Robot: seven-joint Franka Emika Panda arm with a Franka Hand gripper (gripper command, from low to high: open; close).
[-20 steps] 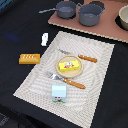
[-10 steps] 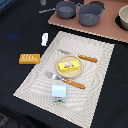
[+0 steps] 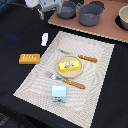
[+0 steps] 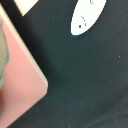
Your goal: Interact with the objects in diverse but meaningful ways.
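My gripper (image 3: 44,6) is apart up at the far left, but dropping onto the small white shaker (image 3: 44,39) lying left of the mat (image 3: 30,82) could knock it away.

A flat yellow packet with a red mark (image 3: 69,65) lies on a small round plate (image 3: 58,71) in the middle of the striped placemat (image 3: 102,75), and a light-blue and white carton (image 3: 59,93) stands upright near the mat's front edge. Off the mat on the black tabletop (image 3: 20,35), a small white shaker (image 3: 44,39) lies on its side just beside the mat's far corner. An orange rectangular block (image 3: 29,58) lies flat near the mat's side edge, well apart from the shaker.
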